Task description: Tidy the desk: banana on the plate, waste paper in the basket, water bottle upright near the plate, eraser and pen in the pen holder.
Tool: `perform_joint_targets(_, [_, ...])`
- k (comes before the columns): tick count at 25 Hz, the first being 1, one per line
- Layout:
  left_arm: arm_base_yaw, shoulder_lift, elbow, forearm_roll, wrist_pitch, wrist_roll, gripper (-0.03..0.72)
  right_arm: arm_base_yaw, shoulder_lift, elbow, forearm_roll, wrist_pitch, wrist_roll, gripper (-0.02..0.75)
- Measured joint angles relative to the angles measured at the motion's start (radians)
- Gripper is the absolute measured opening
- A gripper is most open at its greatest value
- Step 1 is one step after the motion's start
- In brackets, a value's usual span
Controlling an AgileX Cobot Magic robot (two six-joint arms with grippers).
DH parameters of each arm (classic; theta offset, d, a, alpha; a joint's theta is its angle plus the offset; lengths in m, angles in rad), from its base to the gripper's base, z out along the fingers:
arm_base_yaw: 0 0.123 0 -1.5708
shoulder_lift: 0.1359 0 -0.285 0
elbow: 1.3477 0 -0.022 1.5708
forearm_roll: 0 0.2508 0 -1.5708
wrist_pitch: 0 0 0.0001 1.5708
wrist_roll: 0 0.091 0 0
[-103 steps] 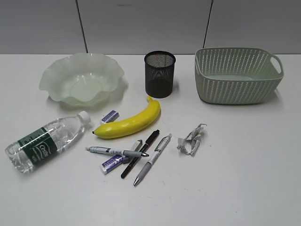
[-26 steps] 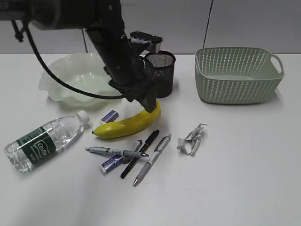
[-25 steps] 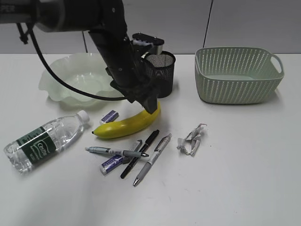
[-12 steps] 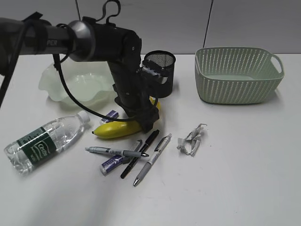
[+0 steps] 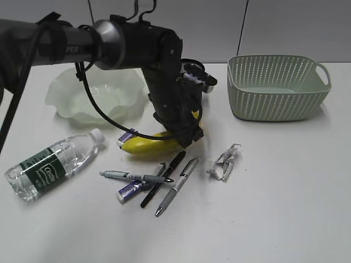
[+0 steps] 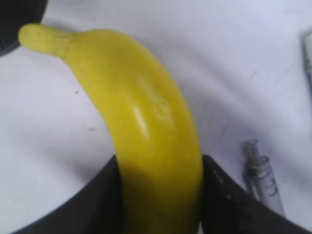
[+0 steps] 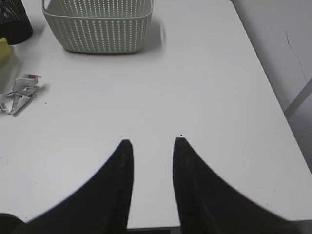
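The yellow banana (image 5: pixel 147 146) lies on the desk (image 5: pixel 274 208), and my left gripper (image 5: pixel 186 136) is down on its right half. The left wrist view has the banana (image 6: pixel 146 117) filling the gap, both black fingers pressed to its sides, so the left gripper (image 6: pixel 161 161) is shut on it. The water bottle (image 5: pixel 49 164) lies on its side at the left. Pens (image 5: pixel 176 185) and one eraser (image 5: pixel 130 190) lie in front of the banana, the other eraser behind it. The waste paper (image 5: pixel 224 163) sits right of them. My arm hides the pen holder (image 7: pixel 12 19) in the exterior view. My right gripper (image 7: pixel 151 141) hangs open over bare desk.
The pale green plate (image 5: pixel 71 104) stands at the back left, behind the arm. The sage green basket (image 5: pixel 277 90) stands at the back right. The right wrist view shows the basket (image 7: pixel 97 29) ahead and the desk's right edge (image 7: pixel 273 92).
My left arm has moved right and down along the banana, and its jaws have closed onto it. The banana has slid a little to the right. The right gripper has not moved.
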Motion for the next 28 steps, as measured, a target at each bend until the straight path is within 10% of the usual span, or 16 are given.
perform_joint_targets(10, [-0.038,-0.053,-0.239,-0.155,0.228,0.000,0.330,0.000,0.000,0.000,0.000,0.000,0.000,0.239])
perform_joint_targets(16, [-0.017,-0.159,-0.375,-0.053,0.284,0.000,0.330,0.000,0.000,0.000,0.000,-0.001,0.000,0.239])
perform_joint_targets(21, [0.112,-0.219,-0.391,0.077,0.286,-0.010,0.330,0.000,0.000,0.000,0.000,-0.001,0.000,0.239])
perform_joint_targets(28, [0.360,-0.136,-0.390,-0.026,0.273,-0.055,0.330,0.000,0.000,0.000,0.000,-0.001,0.000,0.239])
